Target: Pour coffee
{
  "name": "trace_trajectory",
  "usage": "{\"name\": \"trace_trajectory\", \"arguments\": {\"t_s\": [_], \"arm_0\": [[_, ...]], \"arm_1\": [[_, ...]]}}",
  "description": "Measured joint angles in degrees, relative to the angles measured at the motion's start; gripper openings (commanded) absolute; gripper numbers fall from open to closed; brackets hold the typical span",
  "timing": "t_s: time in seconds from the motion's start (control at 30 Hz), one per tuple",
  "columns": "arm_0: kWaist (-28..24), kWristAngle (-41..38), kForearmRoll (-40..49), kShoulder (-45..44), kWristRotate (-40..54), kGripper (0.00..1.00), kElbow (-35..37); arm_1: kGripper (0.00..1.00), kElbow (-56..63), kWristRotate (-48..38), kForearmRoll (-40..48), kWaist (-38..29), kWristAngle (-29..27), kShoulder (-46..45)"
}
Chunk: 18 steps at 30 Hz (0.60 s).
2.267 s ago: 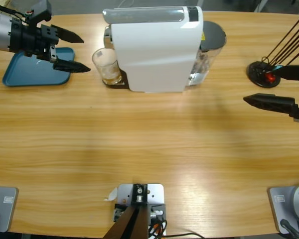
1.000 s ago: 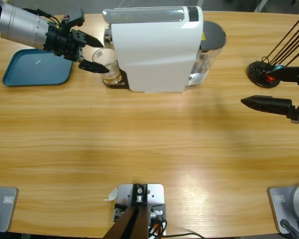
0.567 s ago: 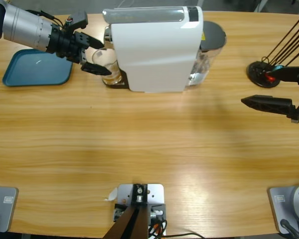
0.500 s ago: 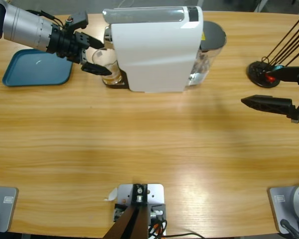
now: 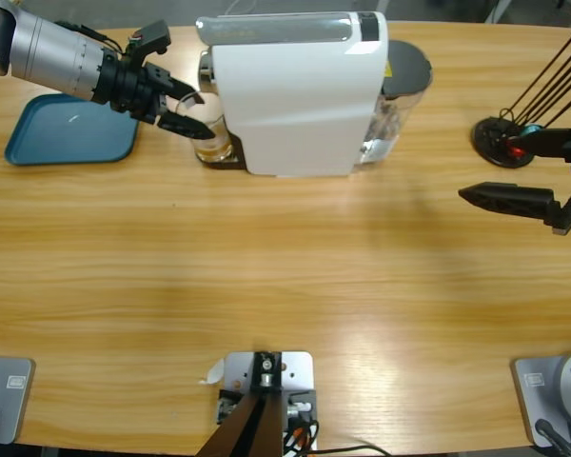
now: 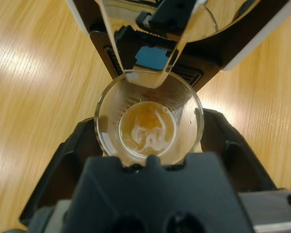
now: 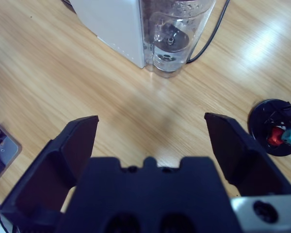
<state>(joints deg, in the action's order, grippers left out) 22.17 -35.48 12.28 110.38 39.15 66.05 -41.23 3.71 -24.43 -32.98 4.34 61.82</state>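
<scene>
Upper left, my left gripper (image 5: pixel 183 109) has its jaws around the glass (image 6: pixel 149 118) under the machine's spout (image 6: pixel 153 77). Coffee (image 6: pixel 148 129) sloshes; glass is slick, fragile, so I'd grip mid-wall.

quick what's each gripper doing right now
Left gripper: closed around the glass tumbler of coffee under the coffee machine.
Right gripper: open, holding nothing.
</scene>
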Motion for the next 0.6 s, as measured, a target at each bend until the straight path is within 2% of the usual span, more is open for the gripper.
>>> {"name": "trace_trajectory", "arguments": {"t_s": [0.2,0.37,0.4,0.43,0.57,0.6], "arm_0": [[0.23,0.74,-0.05,0.0,-5.67,0.274,0.14],[0.61,0.87,-0.05,0.0,-6.7,0.248,0.18],[0.62,0.87,-0.05,0.0,-6.71,0.167,0.18],[0.62,0.88,-0.05,0.0,-6.71,0.135,0.18],[0.66,0.89,-0.05,0.0,-6.97,0.115,0.18],[0.68,1.03,-0.05,0.0,-6.99,0.019,0.18]], "arm_1": [[1.0,0.0,0.0,0.0,0.01,0.0,0.58],[1.0,0.0,0.0,0.0,0.01,0.0,0.6],[1.0,0.0,0.0,0.0,0.01,0.0,0.6],[1.0,0.0,0.0,0.0,0.01,0.0,0.6],[1.0,0.0,0.0,0.0,0.01,0.0,0.6],[1.0,0.0,0.0,0.0,0.01,0.0,0.6]]}}
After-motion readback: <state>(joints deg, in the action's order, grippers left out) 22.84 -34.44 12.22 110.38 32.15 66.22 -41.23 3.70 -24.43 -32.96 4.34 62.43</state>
